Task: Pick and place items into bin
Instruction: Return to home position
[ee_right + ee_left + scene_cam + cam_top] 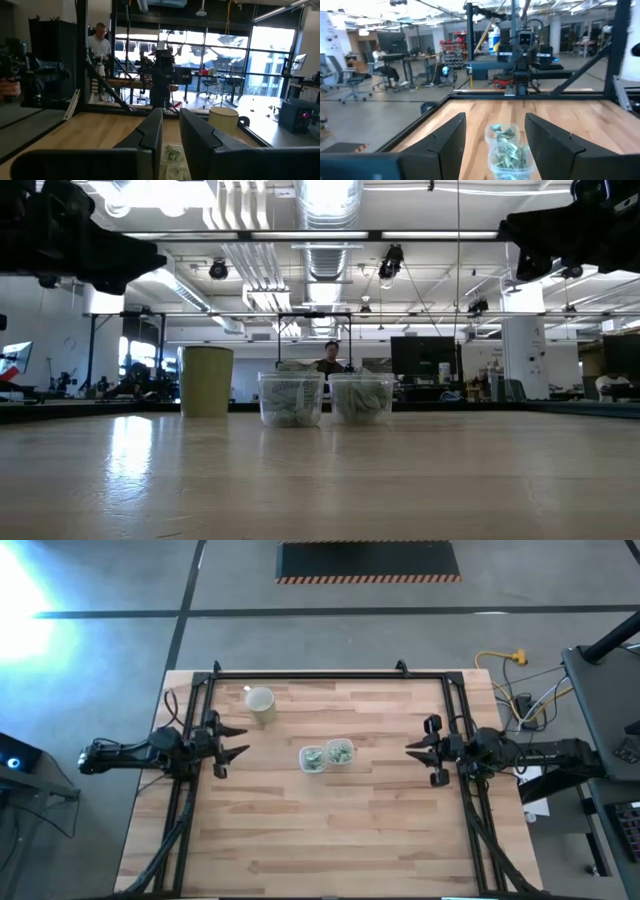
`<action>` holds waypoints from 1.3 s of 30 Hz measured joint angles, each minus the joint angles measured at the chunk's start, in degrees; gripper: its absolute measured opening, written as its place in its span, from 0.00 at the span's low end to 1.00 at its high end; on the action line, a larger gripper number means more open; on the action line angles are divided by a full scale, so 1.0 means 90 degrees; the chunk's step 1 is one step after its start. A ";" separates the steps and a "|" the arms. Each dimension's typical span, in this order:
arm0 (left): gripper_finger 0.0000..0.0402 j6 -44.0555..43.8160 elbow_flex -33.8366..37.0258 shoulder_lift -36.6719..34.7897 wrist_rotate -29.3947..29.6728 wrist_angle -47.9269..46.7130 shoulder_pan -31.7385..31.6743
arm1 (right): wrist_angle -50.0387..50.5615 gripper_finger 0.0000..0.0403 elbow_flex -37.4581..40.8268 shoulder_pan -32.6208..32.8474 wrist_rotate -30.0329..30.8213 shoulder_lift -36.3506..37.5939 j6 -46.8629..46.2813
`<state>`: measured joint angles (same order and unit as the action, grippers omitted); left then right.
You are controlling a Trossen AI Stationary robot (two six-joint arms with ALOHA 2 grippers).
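Worktop [330, 830]: pale wood strips inside a dark frame, with both arms held level at its sides.
Items [313, 759]: small green-and-white crinkly wrapped pieces, heaped in two clear bins near the worktop's centre.
Left bin [291, 377]: upright and transparent, with wrapped pieces filling most of its height.
Right bin [361, 376]: just beside the left bin, at about its 2 o'clock from above. The two appear to touch, though the high view is too coarse to be sure. It is filled much like its neighbour.
Left pincer [243, 741]: at the worktop's 9 o'clock side, raised off the wood and pointing toward 3 o'clock at the bins. Its fingers are spread well apart and hold nothing.
Right pincer [410, 748]: at the 3 o'clock side, raised and pointing toward 9 o'clock. Its fingers are drawn nearly together with only a narrow slit between them, and nothing is gripped.
Cup [261, 705]: beige and upright, at about 11 o'clock of the bins and apart from them, nearer the far rail.
Room beyond: a person [330, 358] sits past the far edge, in line with the gap between the bins. Desks, monitors and ceiling ducts lie behind.
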<state>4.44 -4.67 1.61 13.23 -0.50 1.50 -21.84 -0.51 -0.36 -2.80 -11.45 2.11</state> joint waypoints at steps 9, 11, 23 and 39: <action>0.47 0.0216 0.0464 0.0022 -0.0334 0.0847 0.0044 | 0.0128 0.14 0.0000 0.0002 -0.0030 0.0059 -0.0022; 0.47 0.0284 0.0464 -0.0003 -0.0414 0.0856 0.0044 | 0.0188 0.14 0.0000 0.0002 -0.0030 0.0055 -0.0002; 0.47 0.0439 0.0470 0.0287 -0.0422 0.0800 0.0046 | 0.1288 0.14 0.0000 -0.0002 -0.0023 0.0042 -0.0051; 0.47 0.0378 0.0479 0.0842 -0.0435 0.0988 0.0044 | 0.1165 0.14 -0.0002 -0.0002 -0.0005 0.0067 -0.0069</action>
<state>7.84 -0.36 9.19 9.32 8.39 1.89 -11.35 -0.54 -0.38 -2.84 -10.84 1.49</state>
